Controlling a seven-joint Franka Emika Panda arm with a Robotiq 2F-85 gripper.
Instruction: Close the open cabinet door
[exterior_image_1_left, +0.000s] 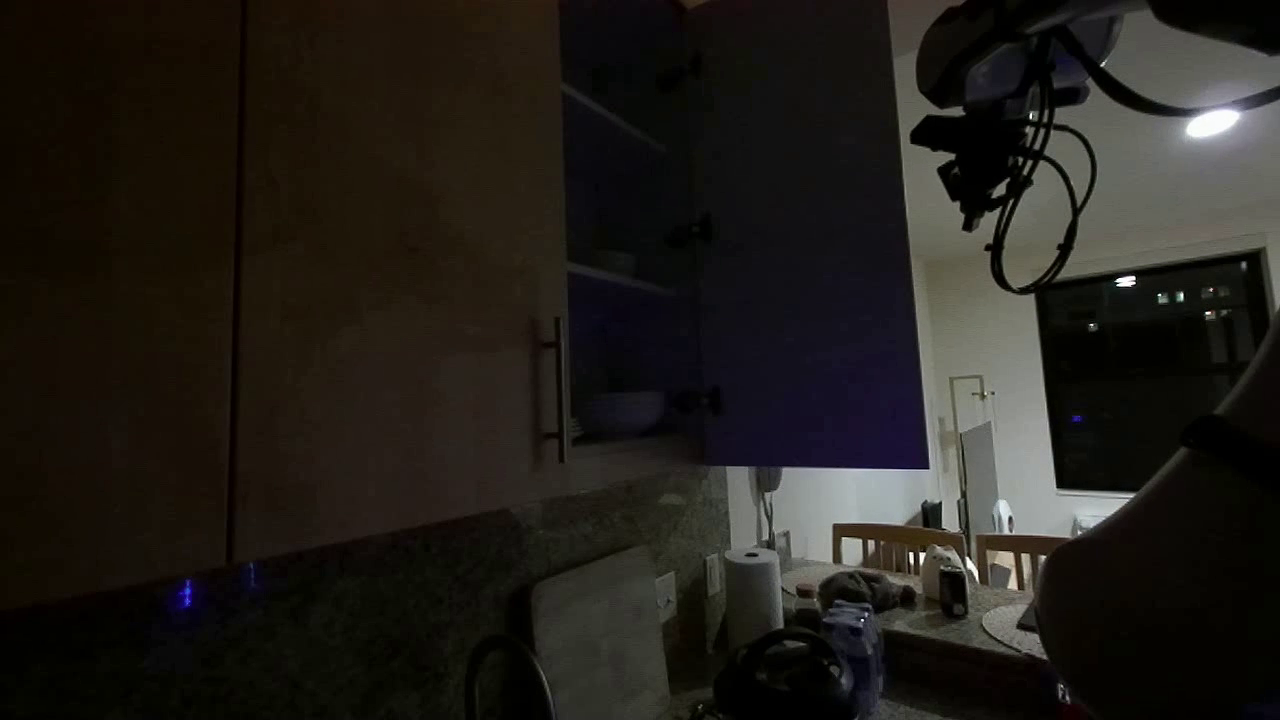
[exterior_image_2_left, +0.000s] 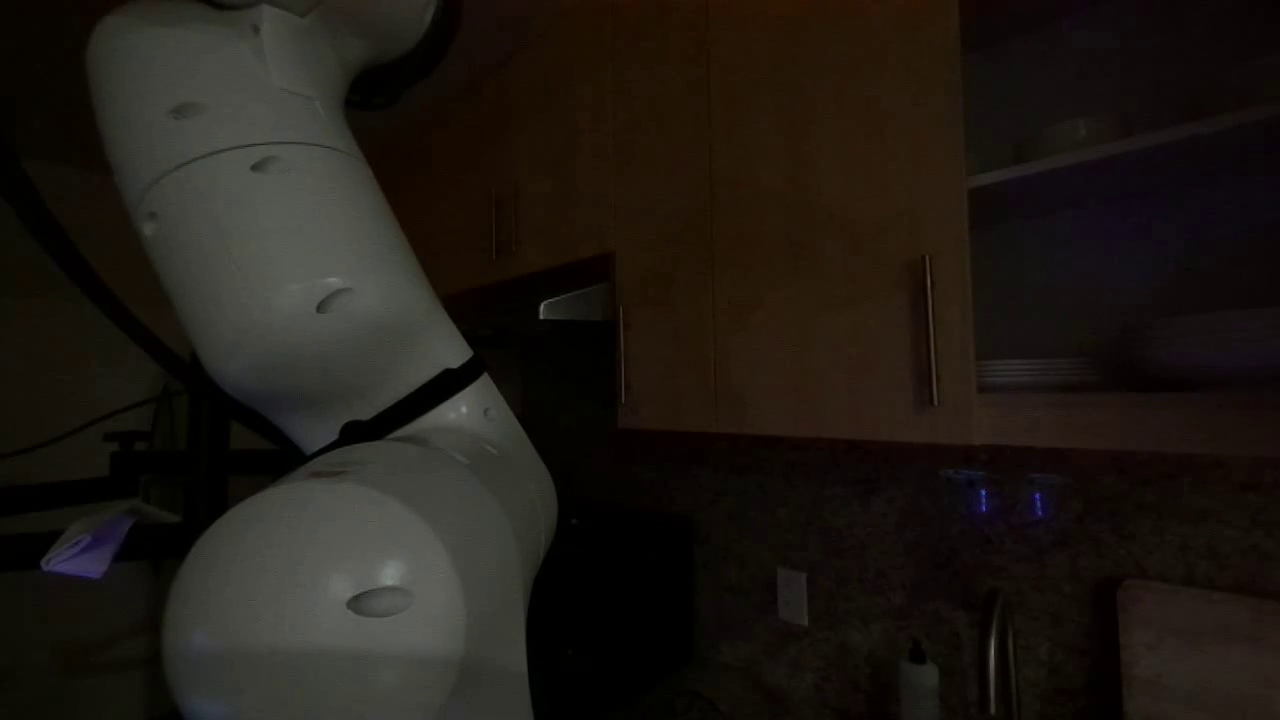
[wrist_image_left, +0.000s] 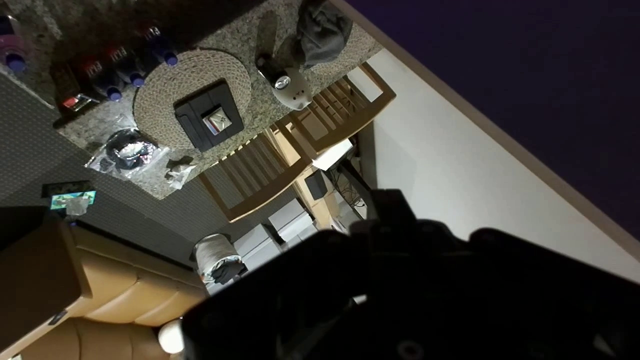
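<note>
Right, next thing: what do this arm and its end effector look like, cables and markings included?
The arm is glossy and whitish, with smooth rounded segments, oval insets and a black strap across it. The end effector looks black and angular, its details lost in shadow. Black cables loop near it in an exterior view. I can't make out any readable markings.

A paper towel roll (exterior_image_1_left: 753, 595) stands near a board (exterior_image_1_left: 600, 640), a can (wrist_image_left: 270, 70) beside a white figurine (wrist_image_left: 294, 91)
</note>
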